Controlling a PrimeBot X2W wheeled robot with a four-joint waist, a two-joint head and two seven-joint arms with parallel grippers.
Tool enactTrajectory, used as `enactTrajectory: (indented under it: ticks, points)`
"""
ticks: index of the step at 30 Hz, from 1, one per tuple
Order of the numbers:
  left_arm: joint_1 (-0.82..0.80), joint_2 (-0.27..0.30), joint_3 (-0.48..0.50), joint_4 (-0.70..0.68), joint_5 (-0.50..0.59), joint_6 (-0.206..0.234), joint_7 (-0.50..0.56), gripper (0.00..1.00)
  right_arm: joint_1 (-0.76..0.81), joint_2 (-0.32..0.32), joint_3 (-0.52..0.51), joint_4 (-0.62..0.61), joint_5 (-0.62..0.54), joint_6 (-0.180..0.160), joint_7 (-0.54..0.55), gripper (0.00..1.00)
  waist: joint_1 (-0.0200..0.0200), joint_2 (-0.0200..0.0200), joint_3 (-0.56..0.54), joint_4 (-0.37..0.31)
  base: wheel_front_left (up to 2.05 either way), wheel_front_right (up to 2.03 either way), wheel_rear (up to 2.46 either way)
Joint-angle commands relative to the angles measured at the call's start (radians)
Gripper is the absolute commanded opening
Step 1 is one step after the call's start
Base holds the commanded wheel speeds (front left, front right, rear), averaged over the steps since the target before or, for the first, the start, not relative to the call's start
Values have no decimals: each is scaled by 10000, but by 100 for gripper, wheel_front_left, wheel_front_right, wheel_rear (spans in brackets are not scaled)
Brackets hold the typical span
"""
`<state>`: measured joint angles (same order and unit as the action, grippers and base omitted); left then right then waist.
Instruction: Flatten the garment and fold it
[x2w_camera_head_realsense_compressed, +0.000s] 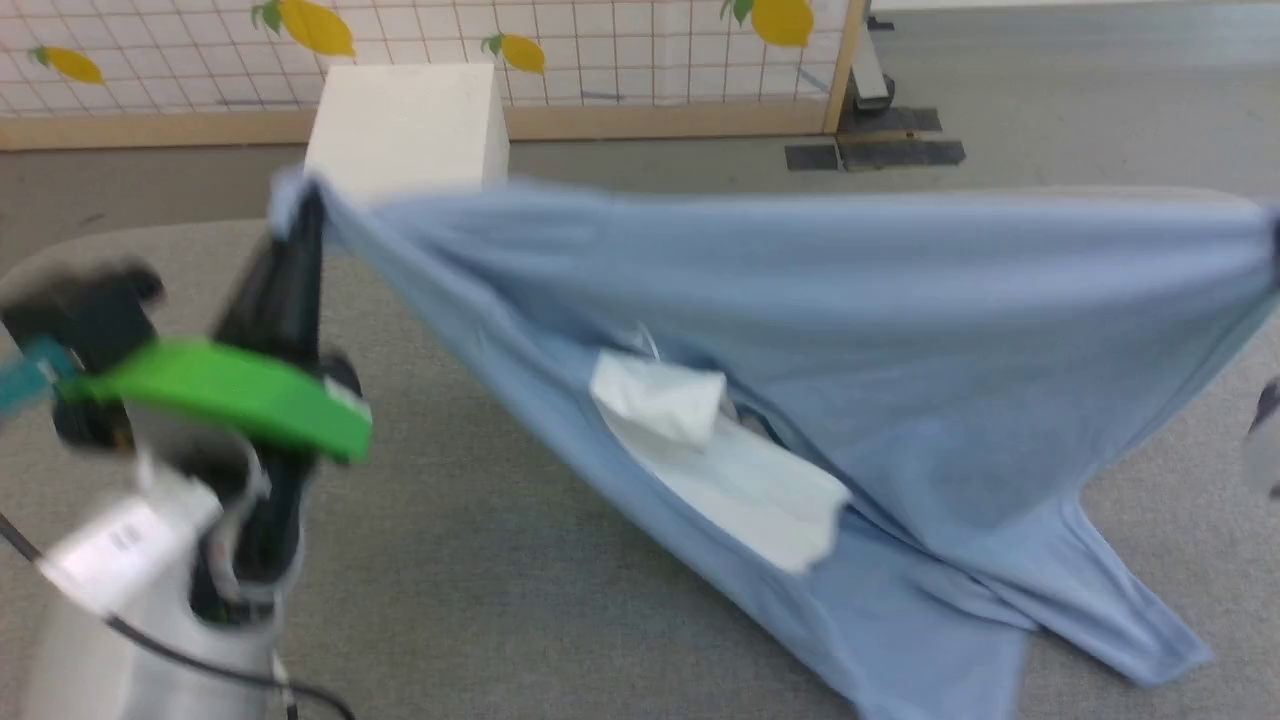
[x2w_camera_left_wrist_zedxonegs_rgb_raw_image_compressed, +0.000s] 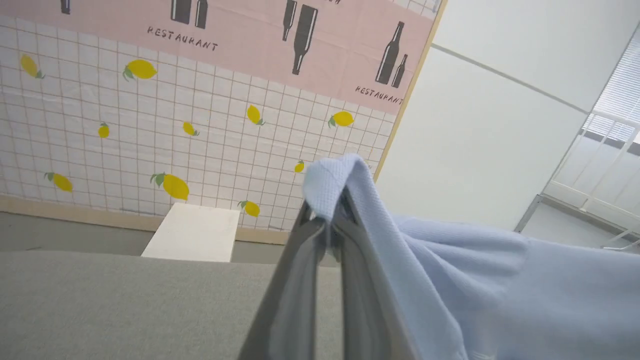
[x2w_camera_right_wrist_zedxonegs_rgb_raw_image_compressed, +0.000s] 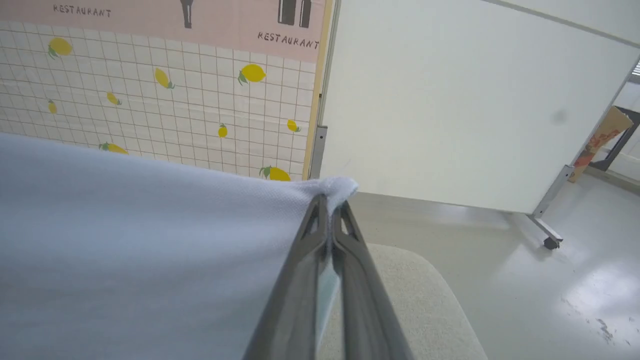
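The garment (x2w_camera_head_realsense_compressed: 850, 340), a light sky-blue knit shirt, hangs stretched between my two grippers above the grey table, its white panel (x2w_camera_head_realsense_compressed: 720, 450) showing at the middle and its lower part trailing onto the table at the lower right. My left gripper (x2w_camera_head_realsense_compressed: 305, 215) is shut on one top corner, also seen in the left wrist view (x2w_camera_left_wrist_zedxonegs_rgb_raw_image_compressed: 330, 210) with cloth (x2w_camera_left_wrist_zedxonegs_rgb_raw_image_compressed: 500, 290) draped to its right. My right gripper (x2w_camera_right_wrist_zedxonegs_rgb_raw_image_compressed: 327, 202) is shut on the other corner, and the garment (x2w_camera_right_wrist_zedxonegs_rgb_raw_image_compressed: 150, 240) spreads to its left.
A white box (x2w_camera_head_realsense_compressed: 410, 125) stands beyond the table's far edge, in front of a tiled lemon-print partition (x2w_camera_head_realsense_compressed: 600, 50). The grey table (x2w_camera_head_realsense_compressed: 450, 540) has a rounded right end (x2w_camera_right_wrist_zedxonegs_rgb_raw_image_compressed: 425, 300). A white wheeled screen (x2w_camera_right_wrist_zedxonegs_rgb_raw_image_compressed: 475, 100) stands to the right on the shiny floor.
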<state>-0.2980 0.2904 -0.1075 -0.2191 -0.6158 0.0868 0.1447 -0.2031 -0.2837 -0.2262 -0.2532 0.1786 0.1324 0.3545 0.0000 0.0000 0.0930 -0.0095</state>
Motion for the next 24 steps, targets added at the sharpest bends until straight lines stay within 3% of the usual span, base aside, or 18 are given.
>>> enactTrajectory:
  ticks: [1,7,15,19,24]
  points:
    - [-736,88,109,-58,-197,-91,112,0,-565,-310,160,-47,83,-17,302,0,0,0,315,-155,0,0,0]
    - [-3602,87,289,343,-723,-266,620,0,-3218,-1369,1065,518,366,-17,1290,0,0,0,1591,-379,0,0,0]
    - [-7730,286,678,2034,-707,-182,627,0,-7350,-1935,2510,2409,-121,-17,1653,0,0,0,3575,-609,0,0,0]
    - [-9562,210,776,3019,-536,-167,104,0,-9282,-1875,2931,3460,-562,-17,1420,0,0,0,4352,-669,0,0,0]
    - [-11577,132,1013,3847,-333,-224,-945,0,-11304,-1347,2658,4375,-1342,-17,657,0,0,0,4945,-698,0,0,0]
